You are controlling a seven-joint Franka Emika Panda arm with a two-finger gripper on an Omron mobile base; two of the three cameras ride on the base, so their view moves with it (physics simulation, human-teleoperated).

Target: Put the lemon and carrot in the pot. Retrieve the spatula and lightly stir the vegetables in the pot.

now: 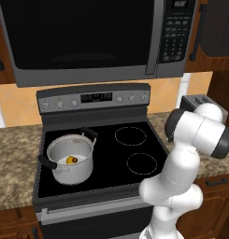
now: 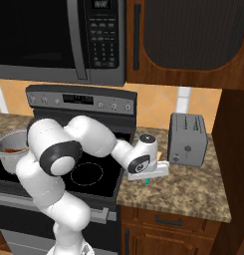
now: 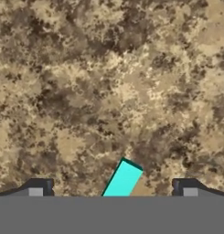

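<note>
Hand view: the spatula [image 3: 123, 178] is seen as a short teal strip lying on the speckled brown countertop [image 3: 109, 82], rising from the bottom of the picture between the two dark finger tips [image 3: 40, 186]. The gripper [image 3: 112, 188] is spread wide, with one tip well to each side of the teal strip and neither touching it.

From the right base view, the gripper [image 2: 149, 175] is held low over the countertop [image 2: 193, 191] just right of the stove, and a small teal piece of the spatula [image 2: 147, 180] is seen under the hand. A grey toaster [image 2: 188, 139] stands on the counter nearby, to the right of the hand.

In the left base view, the pot [image 1: 70, 158] is seen on the front left burner of the black stove [image 1: 116, 154]. The lemon [image 1: 69, 160] lies at the bottom of the pot, with a small orange-red bit beside it that is taken for the carrot [image 1: 74, 159]. A microwave [image 1: 83, 37] is mounted above the stove.
</note>
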